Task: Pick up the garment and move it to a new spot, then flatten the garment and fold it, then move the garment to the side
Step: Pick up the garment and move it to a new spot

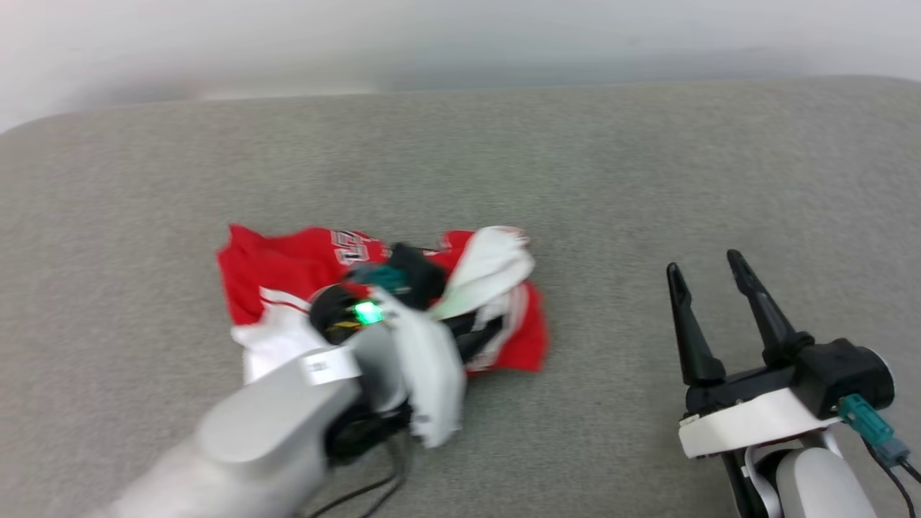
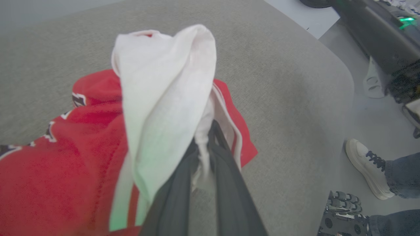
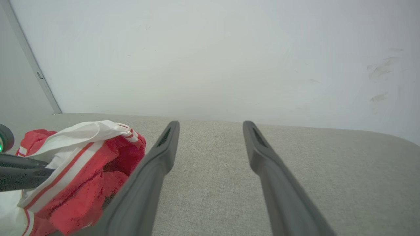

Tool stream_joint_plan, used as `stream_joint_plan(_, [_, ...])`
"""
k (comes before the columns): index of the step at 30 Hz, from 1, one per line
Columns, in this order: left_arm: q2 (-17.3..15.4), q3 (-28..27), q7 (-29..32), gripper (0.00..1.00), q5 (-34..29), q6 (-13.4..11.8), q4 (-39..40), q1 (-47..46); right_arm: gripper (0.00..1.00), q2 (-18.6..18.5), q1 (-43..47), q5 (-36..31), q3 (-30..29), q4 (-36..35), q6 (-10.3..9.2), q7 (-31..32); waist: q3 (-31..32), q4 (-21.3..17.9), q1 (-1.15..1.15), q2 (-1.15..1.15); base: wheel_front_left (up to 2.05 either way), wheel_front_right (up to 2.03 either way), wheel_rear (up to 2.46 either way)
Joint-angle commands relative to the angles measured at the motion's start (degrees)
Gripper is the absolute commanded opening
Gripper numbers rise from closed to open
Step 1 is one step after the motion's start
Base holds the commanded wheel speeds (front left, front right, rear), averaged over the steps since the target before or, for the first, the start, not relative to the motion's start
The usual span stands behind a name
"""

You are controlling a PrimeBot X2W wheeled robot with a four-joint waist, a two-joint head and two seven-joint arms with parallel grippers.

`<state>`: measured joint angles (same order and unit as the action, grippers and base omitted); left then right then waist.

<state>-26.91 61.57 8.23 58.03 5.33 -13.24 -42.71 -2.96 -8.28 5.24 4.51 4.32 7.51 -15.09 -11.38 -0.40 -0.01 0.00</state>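
Observation:
The garment (image 1: 288,270) is a crumpled red jersey with white panels and striped trim, bunched on the grey padded surface (image 1: 575,180) left of centre. My left gripper (image 1: 478,327) reaches into it from the lower left. In the left wrist view the left gripper (image 2: 210,131) is shut on a fold of the garment's (image 2: 164,91) white panel, which rises above the red heap. My right gripper (image 1: 704,262) stands open at the lower right, well clear of the cloth. In the right wrist view the right gripper (image 3: 211,124) holds nothing and the garment (image 3: 98,154) lies to its left.
The grey surface (image 2: 279,82) ends in a rounded edge, with pale floor beyond it. A person's white shoe (image 2: 367,167) and a dark machine base (image 2: 377,32) stand on that floor. A white wall (image 3: 213,59) rises behind the surface.

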Motion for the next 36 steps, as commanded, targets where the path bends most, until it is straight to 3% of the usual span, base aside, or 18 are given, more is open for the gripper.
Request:
stream_joint_plan(1, [3.3,0.5,-0.7,0.00,-0.8,-0.2,-1.5,-1.5,1.00,0.1,-0.8,0.6,-0.6,-0.3,-0.04,-0.1,-0.5,-2.1,0.01,0.00,0.00,0.00,0.00])
stream_joint_plan(10, [16.9,4.2,-3.6,0.00,-4.8,0.8,-14.7,-7.5,1.00,0.2,-2.0,1.4,-2.1,-1.6,-0.03,-0.1,-2.2,-8.1,0.01,0.00,0.00,0.00,0.00])
stream_joint_plan(11, [17.8,4.6,-3.9,0.38,-4.9,1.0,-15.9,-7.7,1.00,0.2,-2.1,1.4,-2.0,-1.7,-0.03,-0.1,-2.3,-8.6,0.01,0.00,0.00,0.00,0.00])
stream_joint_plan(12, [18.5,5.2,-4.4,1.00,-5.4,1.2,-17.2,-8.0,1.00,0.2,-2.1,1.6,-1.9,-1.7,-0.03,-0.1,-2.3,-8.9,0.01,0.00,0.00,0.00,0.00])
stream_joint_plan(17, [21.1,7.7,-6.8,1.00,-5.4,2.0,-21.4,-7.6,1.00,0.2,-1.6,1.7,-2.2,-1.9,-0.03,-0.1,-1.5,-8.7,0.01,0.00,0.00,0.00,0.00])
stream_joint_plan(25, [20.3,6.7,-15.8,1.00,-4.8,2.1,-22.6,-7.7,1.00,0.1,0.2,0.3,-2.8,-1.4,-0.03,-0.1,2.5,-4.4,0.01,0.00,0.00,0.00,0.00])
stream_joint_plan(29, [16.6,2.6,-21.8,1.00,-4.6,0.8,-22.4,-6.5,1.00,0.1,2.1,-1.2,-3.9,-0.9,-0.03,-0.1,6.4,0.0,0.01,0.00,0.00,0.00,0.00])
stream_joint_plan(34, [9.9,-3.8,-23.4,1.00,-5.8,-2.8,-18.5,-2.9,1.00,0.1,4.3,-2.5,-4.5,-0.9,-0.03,-0.1,8.9,3.8,0.01,0.00,0.00,0.00,0.00])
stream_joint_plan(36, [6.8,-9.2,-23.5,1.00,-8.0,-5.1,-14.1,-0.8,1.00,0.1,4.8,-2.9,-4.7,-1.1,-0.03,-0.1,9.3,4.9,0.01,0.00,0.00,0.00,0.00])
